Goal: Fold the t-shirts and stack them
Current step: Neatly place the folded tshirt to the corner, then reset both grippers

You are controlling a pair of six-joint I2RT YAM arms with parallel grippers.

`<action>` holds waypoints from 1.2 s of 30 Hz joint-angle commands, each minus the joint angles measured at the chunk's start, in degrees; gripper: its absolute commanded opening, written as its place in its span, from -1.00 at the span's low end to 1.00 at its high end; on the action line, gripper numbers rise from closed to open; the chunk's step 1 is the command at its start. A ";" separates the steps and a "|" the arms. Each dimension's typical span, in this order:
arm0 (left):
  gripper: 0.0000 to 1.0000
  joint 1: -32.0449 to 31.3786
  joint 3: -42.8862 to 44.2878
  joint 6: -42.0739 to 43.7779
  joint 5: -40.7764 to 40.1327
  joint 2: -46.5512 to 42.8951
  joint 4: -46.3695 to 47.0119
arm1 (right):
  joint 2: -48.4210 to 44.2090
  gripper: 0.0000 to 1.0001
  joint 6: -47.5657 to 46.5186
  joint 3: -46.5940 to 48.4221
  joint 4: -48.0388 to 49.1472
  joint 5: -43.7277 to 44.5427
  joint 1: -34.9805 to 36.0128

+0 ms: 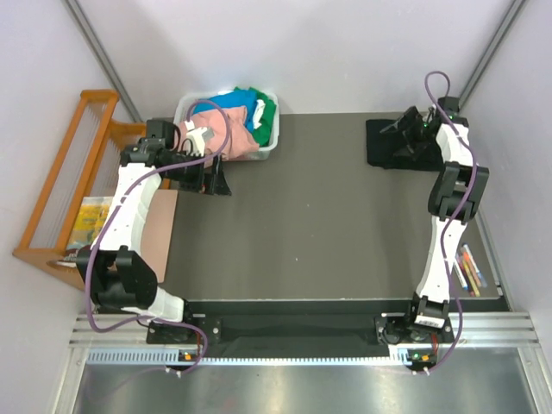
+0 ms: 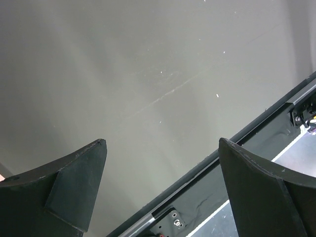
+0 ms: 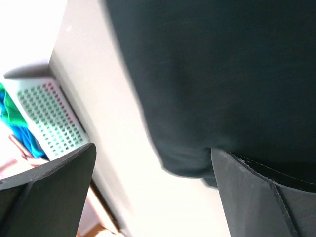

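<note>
Item one, my left gripper [image 2: 163,148]: fingers spread wide, nothing between them, hanging over bare table [image 1: 302,216] just beside the white bin [image 1: 185,112]. Item two, my right gripper [image 3: 153,148]: fingers likewise spread, holding nothing, poised over the black t-shirt [image 3: 222,74], which lies as a compact dark heap at the far right corner of the table (whether neatly folded I cannot tell). Item three, remaining stock: the salmon-pink t-shirt [image 1: 228,138], the blue t-shirt [image 1: 228,102] and the green t-shirt [image 1: 267,110], all bundled loose inside the bin at the far left, none folded. Step in hand, by my judgement: early in the job, with one shirt out on the table and three yet to be drawn. Next move calls for my left fingers to go over the bin's rim and pinch one layer only, probably the pink on top, lifting it free without dragging its neighbours along.
</note>
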 commanded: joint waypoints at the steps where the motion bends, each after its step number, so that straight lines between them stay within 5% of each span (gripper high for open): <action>1: 0.98 0.31 0.01 1.44 0.72 -1.88 1.58 | -12.53 0.99 -6.00 -0.32 5.52 -1.66 2.75; 6: 0.98 0.22 -4.20 0.91 -2.51 -5.75 3.42 | -26.40 0.99 -11.70 -5.06 2.10 3.93 8.98; 9: 0.97 0.31 -7.98 -1.28 -7.33 -9.96 8.07 | -40.25 0.99 -17.68 -13.30 2.61 19.46 15.65; 13: 0.98 0.23 -14.75 -6.37 -15.77 -18.73 19.66 | -63.49 1.00 -18.85 -51.17 28.76 30.04 20.69; 18: 0.98 0.40 -24.25 -10.25 -24.05 -23.24 35.40 | -82.04 0.99 -24.09 -79.30 51.10 35.06 20.69; 25: 0.98 0.14 -34.62 -13.15 -36.08 -17.47 52.54 | -82.00 1.00 -34.28 -94.36 55.62 47.09 20.69; 28: 0.98 0.14 -31.65 -14.81 -41.37 -9.84 51.42 | -76.64 0.99 -33.43 -93.59 55.88 51.22 20.69; 33: 0.92 -1.00 -28.91 -14.05 -46.20 -2.42 52.10 | -71.80 0.99 -35.42 -96.38 68.68 48.70 20.69; 36: 0.85 -1.88 -37.33 -9.29 -46.40 -6.43 65.54 | -70.22 0.99 -41.30 -99.02 74.15 49.39 21.04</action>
